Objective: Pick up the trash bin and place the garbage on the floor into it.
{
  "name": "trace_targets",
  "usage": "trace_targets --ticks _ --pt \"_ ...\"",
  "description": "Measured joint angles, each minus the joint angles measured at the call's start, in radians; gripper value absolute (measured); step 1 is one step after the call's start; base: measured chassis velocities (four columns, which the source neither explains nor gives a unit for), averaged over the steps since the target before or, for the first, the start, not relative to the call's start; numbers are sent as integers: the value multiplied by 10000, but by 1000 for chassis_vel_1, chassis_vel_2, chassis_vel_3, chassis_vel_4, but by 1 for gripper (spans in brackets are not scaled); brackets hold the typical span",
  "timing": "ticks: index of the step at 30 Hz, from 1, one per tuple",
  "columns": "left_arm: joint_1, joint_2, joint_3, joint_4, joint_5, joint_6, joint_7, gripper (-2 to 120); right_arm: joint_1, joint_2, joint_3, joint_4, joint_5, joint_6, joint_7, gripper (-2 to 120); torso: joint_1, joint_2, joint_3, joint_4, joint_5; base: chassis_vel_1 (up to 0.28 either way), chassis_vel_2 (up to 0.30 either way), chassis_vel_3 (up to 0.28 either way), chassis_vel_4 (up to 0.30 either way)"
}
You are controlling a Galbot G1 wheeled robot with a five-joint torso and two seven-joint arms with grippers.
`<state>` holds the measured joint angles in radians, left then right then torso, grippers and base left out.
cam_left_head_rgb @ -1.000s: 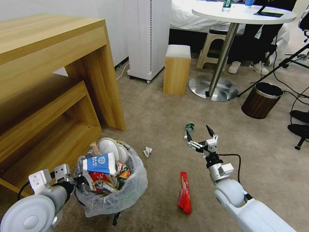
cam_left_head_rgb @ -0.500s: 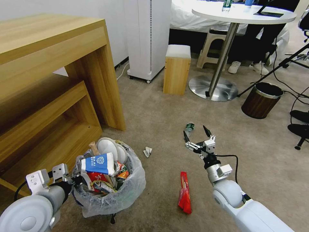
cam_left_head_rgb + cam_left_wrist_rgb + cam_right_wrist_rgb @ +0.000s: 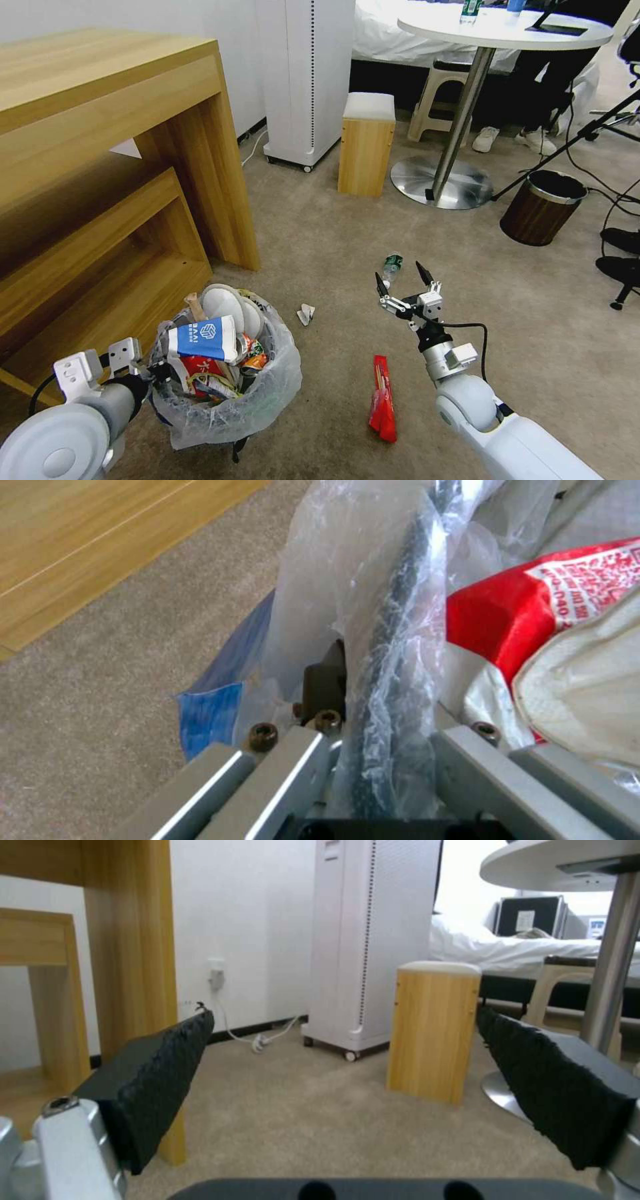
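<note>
The trash bin [image 3: 227, 393] sits at the lower left of the head view, lined with a crinkled clear bag and stuffed with white slippers, a blue-and-white pack and red wrappers. My left gripper [image 3: 155, 372] is shut on its left rim; the left wrist view shows the bag-covered dark rim [image 3: 400, 630] clamped in the left gripper [image 3: 380, 690]. On the beige floor [image 3: 320, 233] lie a red wrapper [image 3: 381, 400], a white tissue wad [image 3: 306, 313] and a green-labelled bottle [image 3: 391, 265]. My right gripper [image 3: 400, 280] hangs open and holds nothing, just this side of the bottle, and is also seen open as the right gripper [image 3: 343, 1015].
A wooden desk [image 3: 100, 133] with a low shelf stands at the left, close to the bin. Behind are a white appliance [image 3: 307, 80], a wooden stool [image 3: 365, 143], a round table's metal base [image 3: 440, 180] and a brown metal-rimmed bin [image 3: 541, 207]. Cables and a stand leg cross the right.
My right gripper has drifted a little left and toward me, still open. The left arm and the bin barely moved.
</note>
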<state>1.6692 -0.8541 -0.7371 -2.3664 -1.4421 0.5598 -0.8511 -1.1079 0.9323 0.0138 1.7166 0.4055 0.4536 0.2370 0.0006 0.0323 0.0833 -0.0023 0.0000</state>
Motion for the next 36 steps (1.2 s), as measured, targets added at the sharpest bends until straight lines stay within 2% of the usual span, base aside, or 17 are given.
trace_targets --ticks 18,36 --pt "-40 103 -18 39 -100 -31 145 0 49 30 -58 -34 -11 -19 48 100 0 0 0 -1 -1 5 5 6 5" --pt "-35 114 6 86 0 -118 197 0 94 -17 -153 38 -25 4 240 100 0 0 0 4 0 91 93 87 91"
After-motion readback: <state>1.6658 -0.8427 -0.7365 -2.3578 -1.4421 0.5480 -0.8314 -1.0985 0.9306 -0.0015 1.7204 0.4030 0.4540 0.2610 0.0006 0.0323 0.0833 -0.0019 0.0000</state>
